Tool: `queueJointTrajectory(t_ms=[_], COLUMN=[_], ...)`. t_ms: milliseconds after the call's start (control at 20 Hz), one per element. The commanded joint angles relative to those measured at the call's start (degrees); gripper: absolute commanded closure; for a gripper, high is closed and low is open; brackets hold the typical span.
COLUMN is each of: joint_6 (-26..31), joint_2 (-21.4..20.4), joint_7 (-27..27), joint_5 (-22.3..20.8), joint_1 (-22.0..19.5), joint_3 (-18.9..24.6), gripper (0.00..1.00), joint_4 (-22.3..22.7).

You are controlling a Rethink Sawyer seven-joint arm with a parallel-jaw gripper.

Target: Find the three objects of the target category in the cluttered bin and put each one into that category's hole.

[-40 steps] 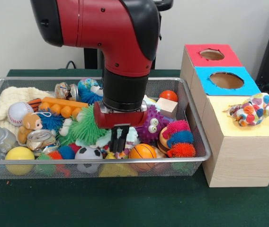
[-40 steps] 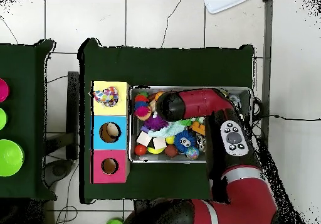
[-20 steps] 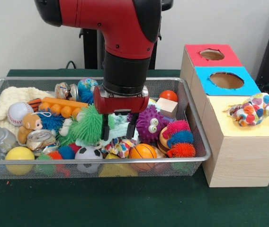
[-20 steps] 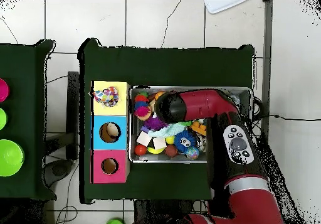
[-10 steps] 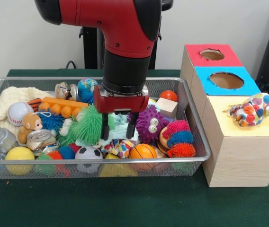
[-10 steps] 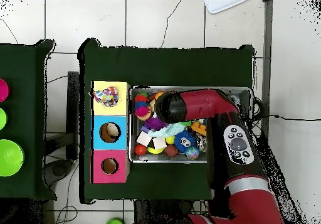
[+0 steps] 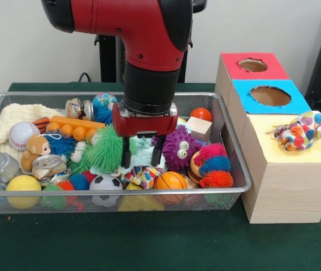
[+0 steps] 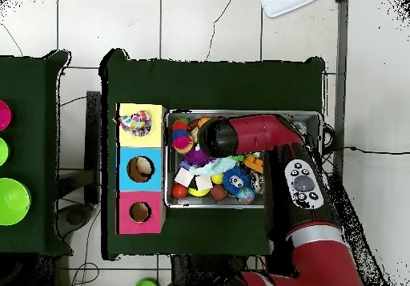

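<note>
At the near rim of the wire bin [image 7: 149, 195], a yellow ball [image 7: 22, 184], a soccer ball [image 7: 104, 183] and a small basketball [image 7: 170, 180] sat in a row, with a crushed can [image 7: 48, 165] just behind the yellow ball. Between the soccer ball and the basketball lay a patchwork fabric toy [image 7: 142, 175] (its pattern matched the one on the box). To the right of the basketball, a red, blue and pink fuzzy caterpillar [image 7: 214, 165] rested against the bin's right wall. The gripper [image 7: 142, 158] hung just above the patchwork fabric toy with its two fingers [image 7: 126, 156] spread apart and nothing between them; a pale mint object [image 7: 143, 148] showed in the gap behind. A green spiky ball [image 7: 106, 149] lay just left of the gripper and a purple spiky monster [image 7: 178, 148] with googly eyes just right of it. Farther back were a baseball [image 7: 22, 134], a small monkey figure [image 7: 35, 149], an orange moulded piece [image 7: 76, 127], a wooden cube [image 7: 199, 127], a red ball [image 7: 202, 114] and a cream cloth [image 7: 9, 125] at the far left corner. Beside the bin stood a wooden box [image 7: 287, 186] with three coloured tops. On the nearest, yellow top lay a second patchwork fabric toy [image 7: 303, 130], resting on the surface. Behind it were the blue hole [image 7: 270, 95] and then the red hole [image 7: 253, 65]. In the overhead view, the arm [image 8: 264, 134] crossed the bin and hid the gripper.
</note>
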Motion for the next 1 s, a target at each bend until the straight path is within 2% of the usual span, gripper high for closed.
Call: queueJointTrajectory(t_ms=[50, 450, 1000], joint_6=[-1.0, -7.2, -10.1], joint_2=[2.9, 5.4, 7.0], joint_7=[-0.6, 1.4, 2.0], joint_5=[-1.4, -2.7, -2.9], joint_1=[-0.5, -0.8, 0.5], joint_3=[2.6, 2.6, 0.7], gripper=[0.0, 0.0, 0.0], joint_4=[2.6, 2.9, 2.2])
